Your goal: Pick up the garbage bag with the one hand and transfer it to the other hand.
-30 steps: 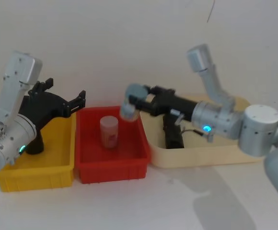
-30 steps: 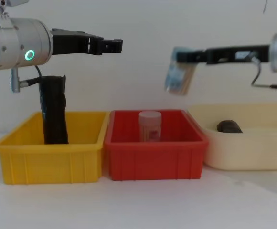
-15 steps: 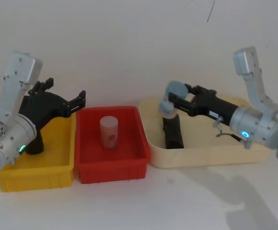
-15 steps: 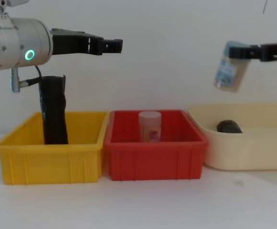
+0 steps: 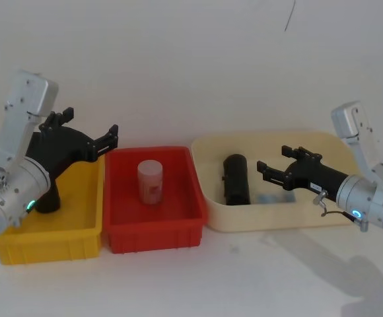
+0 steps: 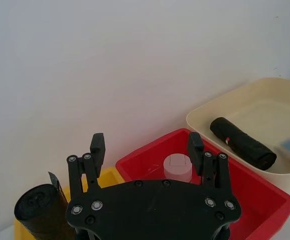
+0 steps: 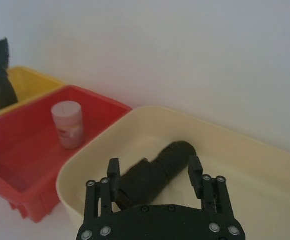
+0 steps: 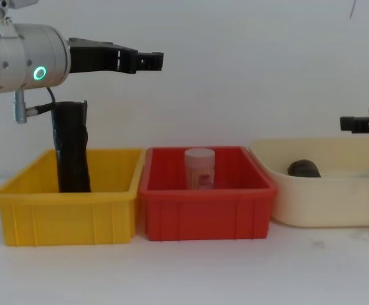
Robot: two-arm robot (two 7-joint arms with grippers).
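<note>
Not yet lifted: garbage bag [image 5: 238, 179] lying in cream tray [image 5: 350, 214], at three o'clock from red bin [image 5: 178, 228]. Right gripper [image 5: 275, 170] hovering just beside it, fingers wide, empty. Left gripper [image 5: 89, 134] waiting at nine o'clock, spread wide. Pickup and handover both outstanding.

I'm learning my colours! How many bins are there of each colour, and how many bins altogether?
Yellow bin: 1
Red bin: 1
Cream tray: 1
Total: 3
</note>
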